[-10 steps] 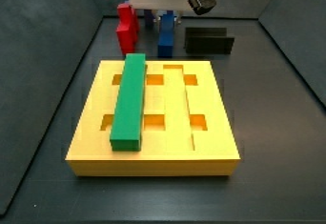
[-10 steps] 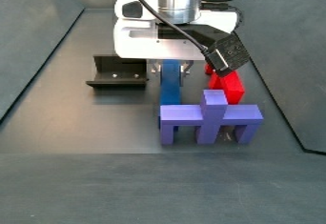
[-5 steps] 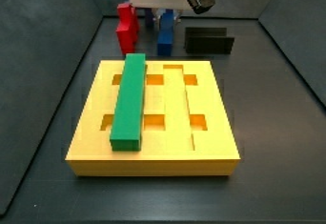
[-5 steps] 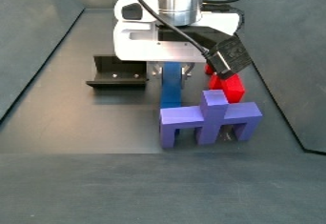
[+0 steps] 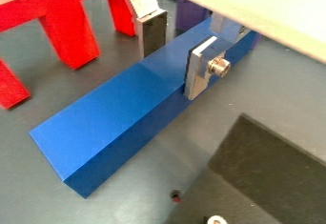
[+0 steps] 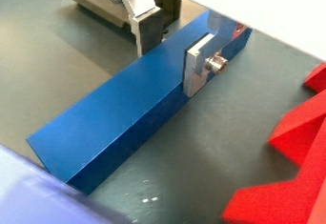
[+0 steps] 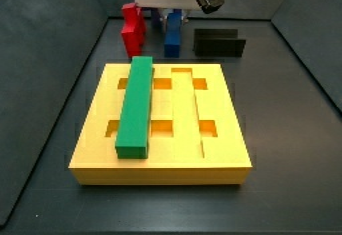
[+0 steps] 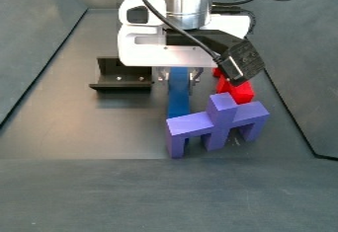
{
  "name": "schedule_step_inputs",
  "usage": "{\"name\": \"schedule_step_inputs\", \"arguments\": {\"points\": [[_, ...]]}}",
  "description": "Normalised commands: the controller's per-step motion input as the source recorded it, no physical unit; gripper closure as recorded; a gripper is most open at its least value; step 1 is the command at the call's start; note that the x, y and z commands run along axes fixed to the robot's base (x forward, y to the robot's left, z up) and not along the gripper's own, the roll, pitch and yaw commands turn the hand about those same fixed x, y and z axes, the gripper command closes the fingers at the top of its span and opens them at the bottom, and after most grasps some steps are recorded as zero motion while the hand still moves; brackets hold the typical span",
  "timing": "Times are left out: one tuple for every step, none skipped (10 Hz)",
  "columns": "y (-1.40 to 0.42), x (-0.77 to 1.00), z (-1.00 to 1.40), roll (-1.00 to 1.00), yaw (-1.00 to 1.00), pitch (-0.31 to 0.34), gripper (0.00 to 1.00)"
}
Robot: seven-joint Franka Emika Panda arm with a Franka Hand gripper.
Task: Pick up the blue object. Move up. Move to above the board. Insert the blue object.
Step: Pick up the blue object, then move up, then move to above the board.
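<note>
The blue object (image 5: pixel 128 113) is a long blue bar lying flat on the dark floor; it also shows in a wrist view (image 6: pixel 133 104) and in both side views (image 7: pixel 174 36) (image 8: pixel 177 93). My gripper (image 5: pixel 176 51) straddles the middle of it, low over the floor, with a silver finger (image 5: pixel 204 66) against each long side. It shows the same way in a wrist view (image 6: pixel 174 49) and in both side views (image 7: pixel 174 17) (image 8: pixel 177 70). The yellow board (image 7: pixel 221 104) lies apart from the bar. A long green bar (image 7: pixel 136 104) lies in one of its grooves.
A purple block (image 8: pixel 218 125) stands against one end of the bar, slightly turned. A red piece (image 8: pixel 238 90) (image 7: pixel 132 27) stands right beside the bar. The fixture (image 8: pixel 122 76) (image 7: pixel 221 42) sits on the bar's other side. Dark walls enclose the floor.
The purple block at the bar's end has turned a little. The gripper stays low over the bar and the bar remains on the floor.
</note>
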Motion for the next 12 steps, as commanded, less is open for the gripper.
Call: {"name": "schedule_step_inputs", "arguments": {"points": [[0.0,0.0,0.0,0.0,0.0,0.0,1.0],[0.0,0.0,0.0,0.0,0.0,0.0,1.0],[0.0,0.0,0.0,0.0,0.0,0.0,1.0],[0.0,0.0,0.0,0.0,0.0,0.0,1.0],[0.0,0.0,0.0,0.0,0.0,0.0,1.0],[0.0,0.0,0.83,0.0,0.0,0.0,1.0],[-0.05,-0.07,0.78,-0.02,-0.01,0.058,1.0],[-0.04,-0.09,0.49,0.0,-0.01,0.062,1.0],[-0.02,-0.03,0.22,0.02,-0.01,0.028,1.0],[0.0,0.0,1.4,0.0,0.0,0.0,1.0],[0.0,-0.01,1.4,0.0,0.0,0.011,1.0],[0.0,-0.03,1.4,0.01,0.0,0.025,1.0]]}}
